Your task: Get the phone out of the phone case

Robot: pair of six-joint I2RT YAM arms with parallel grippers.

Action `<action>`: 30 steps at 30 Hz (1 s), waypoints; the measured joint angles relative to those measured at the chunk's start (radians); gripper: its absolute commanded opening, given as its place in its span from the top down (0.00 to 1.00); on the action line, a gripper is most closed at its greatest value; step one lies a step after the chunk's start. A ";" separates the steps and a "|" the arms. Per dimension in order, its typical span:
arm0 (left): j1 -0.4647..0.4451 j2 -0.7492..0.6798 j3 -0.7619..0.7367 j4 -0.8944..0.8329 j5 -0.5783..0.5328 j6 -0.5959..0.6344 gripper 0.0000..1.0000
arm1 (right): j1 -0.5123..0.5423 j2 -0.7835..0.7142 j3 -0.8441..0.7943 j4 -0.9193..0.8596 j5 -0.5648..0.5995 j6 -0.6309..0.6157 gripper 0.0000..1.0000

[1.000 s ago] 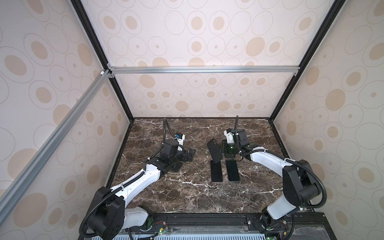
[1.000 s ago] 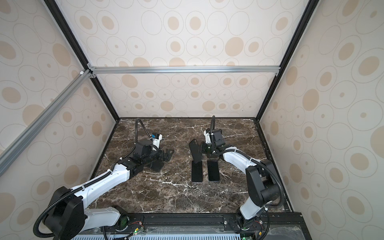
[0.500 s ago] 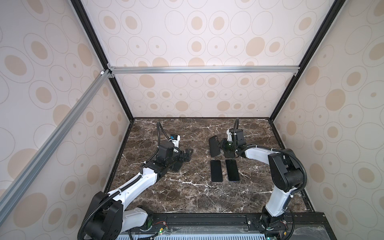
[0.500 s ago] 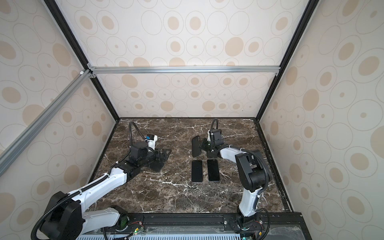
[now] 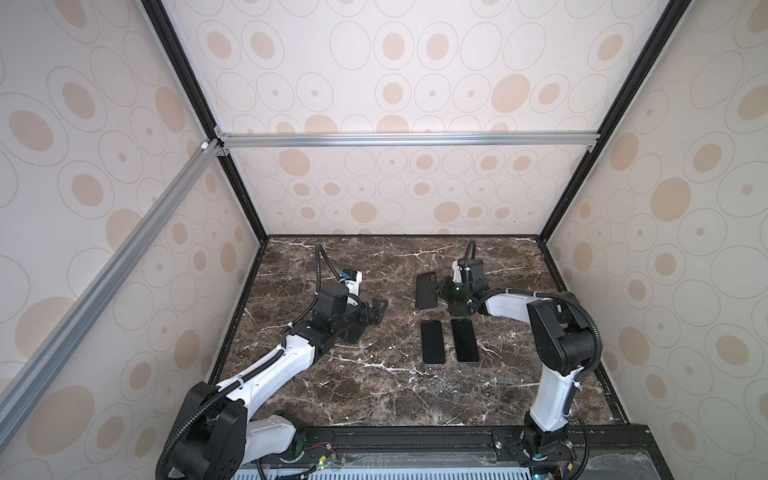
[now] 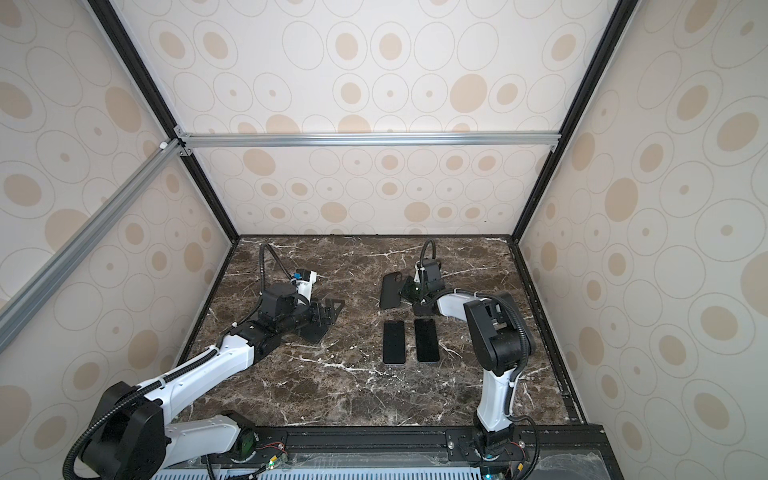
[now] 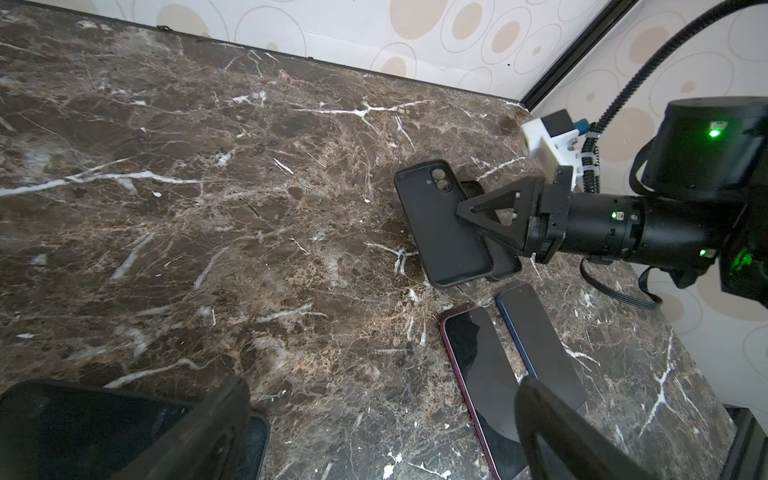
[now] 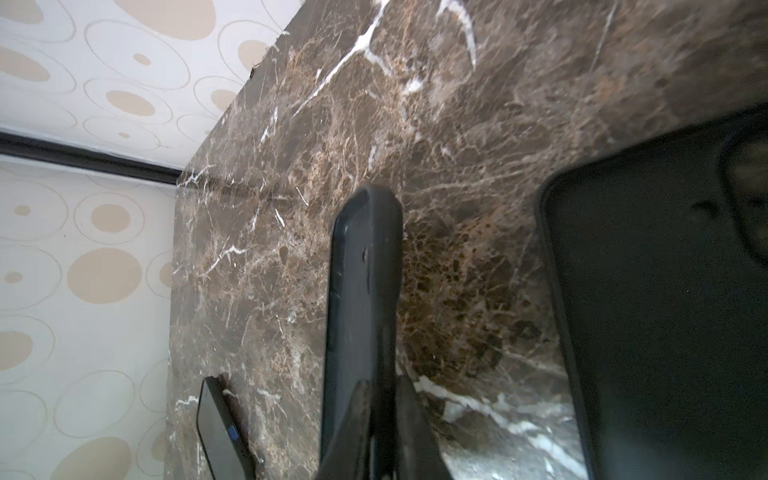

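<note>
R gripper (image 5: 444, 291) sits just behind the red-edged phone (image 5: 433, 341), fingers either side of a black phone case (image 5: 426, 291) edge; can't tell if it's pinching or loose. L gripper (image 7: 382, 390) is spread wide, well to that phone's left in both top views. Blue-edged phone (image 7: 536, 332) lies flat right beside it, both bare, screens up.

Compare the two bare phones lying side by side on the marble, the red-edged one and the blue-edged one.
Edge: the red-edged phone has a maroon rim, while the blue-edged phone has a dark blue one.
Place: in both top views the red-edged phone lies left of the blue-edged phone.
Width: the red-edged phone looks slightly wider than the blue-edged phone.
Shared: both lie flat with dark screens up, parallel and not touching, and neither is in a case.
</note>
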 measured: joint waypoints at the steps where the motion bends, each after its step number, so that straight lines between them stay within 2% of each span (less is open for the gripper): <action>1: 0.000 0.001 0.000 0.000 0.002 0.000 0.01 | 0.000 0.004 0.000 0.001 0.000 0.001 0.81; 16: 0.001 0.002 0.000 -0.001 0.007 0.000 0.01 | -0.017 0.020 0.002 -0.035 0.000 -0.043 0.81; 20: 0.006 0.001 0.000 -0.017 -0.033 -0.002 0.01 | -0.016 0.016 0.009 -0.079 0.005 -0.089 0.80; 25: 0.075 -0.034 -0.020 -0.032 -0.060 -0.028 0.01 | 0.033 0.004 0.095 -0.223 0.075 -0.166 0.77; 30: 0.182 -0.100 -0.047 -0.035 -0.058 -0.058 0.01 | 0.168 0.029 0.304 -0.404 0.197 -0.251 0.74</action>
